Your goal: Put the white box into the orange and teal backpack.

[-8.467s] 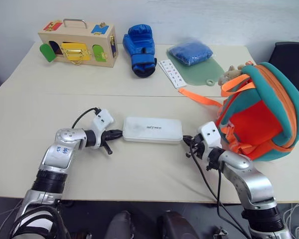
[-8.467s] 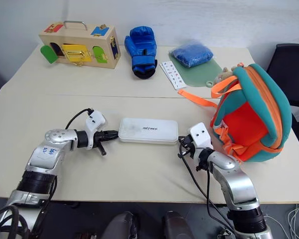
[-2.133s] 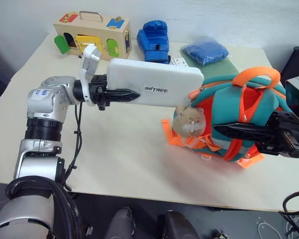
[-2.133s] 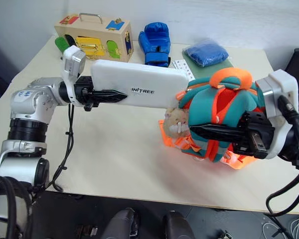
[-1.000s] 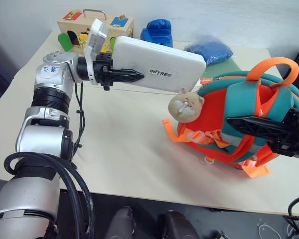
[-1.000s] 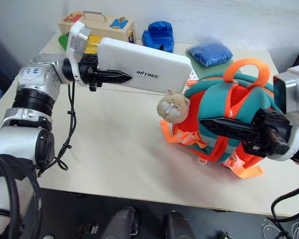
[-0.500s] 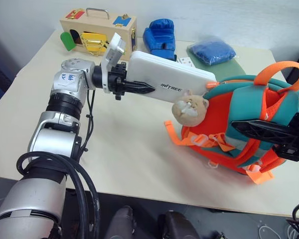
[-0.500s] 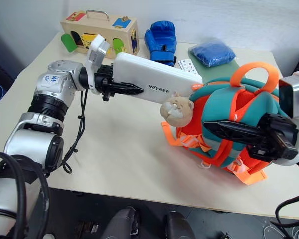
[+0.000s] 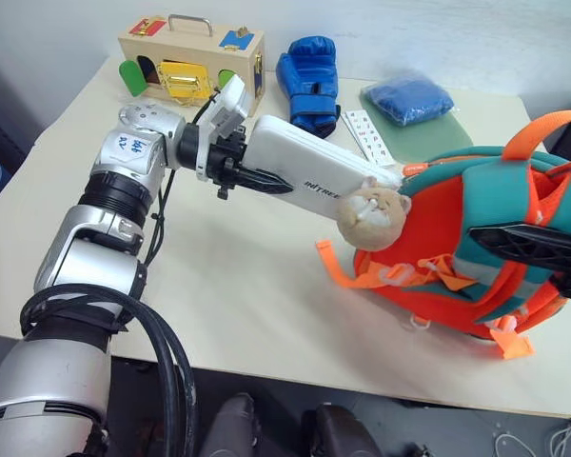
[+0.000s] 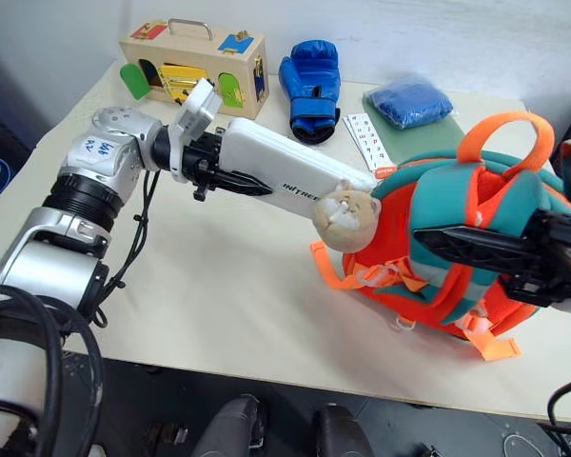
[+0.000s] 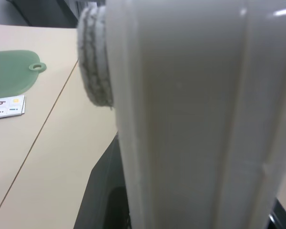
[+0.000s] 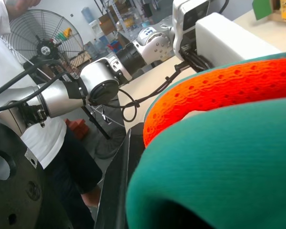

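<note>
Now the left gripper (image 9: 252, 177) has its jaws clamped on one short end of the white box (image 9: 314, 171), which is carried clear of the table (image 9: 238, 286) and slants down toward the orange and teal backpack (image 10: 457, 248). The far end of the box sits right at the backpack's teal rim, just beside the tan plush animal (image 9: 373, 216) hanging at the front; I cannot tell whether that end has passed inside the opening or only rests against the rim. The right gripper (image 10: 476, 249) has its jaws shut on the backpack's fabric, propping the bag up on the table.

From here, the likeliest trouble is the box's leading corner catching on the teal rim or on the plush animal, so that pushing on shoves the whole backpack sideways instead of feeding the box in. The grip is another weak point: the box is held by one end only, so a push against the rim could lever it round or pry it out of the jaws. If the right jaws lose the fabric, the mouth would probably sag shut. An orange strap (image 9: 347, 278) trailing on the table could also snag.
</note>
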Controlling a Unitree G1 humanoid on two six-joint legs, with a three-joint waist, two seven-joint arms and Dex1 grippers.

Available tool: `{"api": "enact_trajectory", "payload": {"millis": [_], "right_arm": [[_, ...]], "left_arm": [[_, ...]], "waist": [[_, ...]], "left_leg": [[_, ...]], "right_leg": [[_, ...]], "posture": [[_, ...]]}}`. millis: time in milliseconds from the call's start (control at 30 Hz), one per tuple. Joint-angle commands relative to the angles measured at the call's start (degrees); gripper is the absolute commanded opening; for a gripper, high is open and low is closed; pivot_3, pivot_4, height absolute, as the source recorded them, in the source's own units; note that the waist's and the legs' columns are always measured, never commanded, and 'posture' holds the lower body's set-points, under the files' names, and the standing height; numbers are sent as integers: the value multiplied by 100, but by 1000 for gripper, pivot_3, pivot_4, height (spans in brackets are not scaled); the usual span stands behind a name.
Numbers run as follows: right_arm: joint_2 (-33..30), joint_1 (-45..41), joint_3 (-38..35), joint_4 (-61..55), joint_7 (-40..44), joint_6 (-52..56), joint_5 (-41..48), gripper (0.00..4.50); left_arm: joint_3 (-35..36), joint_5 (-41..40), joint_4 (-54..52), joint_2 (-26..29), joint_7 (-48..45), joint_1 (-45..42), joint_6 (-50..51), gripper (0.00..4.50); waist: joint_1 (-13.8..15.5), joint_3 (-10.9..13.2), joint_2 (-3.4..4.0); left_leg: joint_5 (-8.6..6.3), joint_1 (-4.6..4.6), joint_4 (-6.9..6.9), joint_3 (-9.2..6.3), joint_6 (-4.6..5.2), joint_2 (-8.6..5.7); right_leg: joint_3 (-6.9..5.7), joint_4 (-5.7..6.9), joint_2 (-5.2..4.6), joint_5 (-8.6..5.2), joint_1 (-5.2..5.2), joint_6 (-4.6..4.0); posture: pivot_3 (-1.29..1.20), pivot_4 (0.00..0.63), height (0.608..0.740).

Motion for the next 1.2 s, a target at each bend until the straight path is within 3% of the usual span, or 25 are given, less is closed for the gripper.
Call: {"api": "enact_trajectory", "payload": {"millis": [33, 600, 900, 1200], "right_arm": [[-114, 0, -402, -19, 187, 79, 185, 15], [42, 353, -197, -701, 400, 63, 67, 15], [88, 541, -312, -871, 215, -38, 227, 15], [125, 671, -313, -961, 134, -155, 311, 15]], "left_arm": [[-106, -237, -93, -88, -644, -339, -189, 1368], [108, -868, 248, -697, -644, -1028, 160, 1368], [523, -959, 467, -723, -644, -978, 433, 1368], [680, -710, 406, -1282, -644, -450, 454, 1368]], "waist": [[6, 0, 0], [-7, 0, 0], [-10, 0, 0], [-2, 0, 0]], "left_leg": [[0, -1, 0, 0, 0, 0], [6, -9, 0, 1, 4, -1], [8, -8, 0, 0, 3, -1], [10, -6, 3, 0, 5, -1]], "right_leg": [[-3, 0, -1, 0, 0, 0], [-24, 0, -7, 0, 2, 0], [-25, 1, -7, 0, 2, 0], [-31, 1, -10, 0, 8, 0]], "posture": [[0, 150, 740], [0, 150, 740], [0, 150, 740], [0, 150, 740]]}}
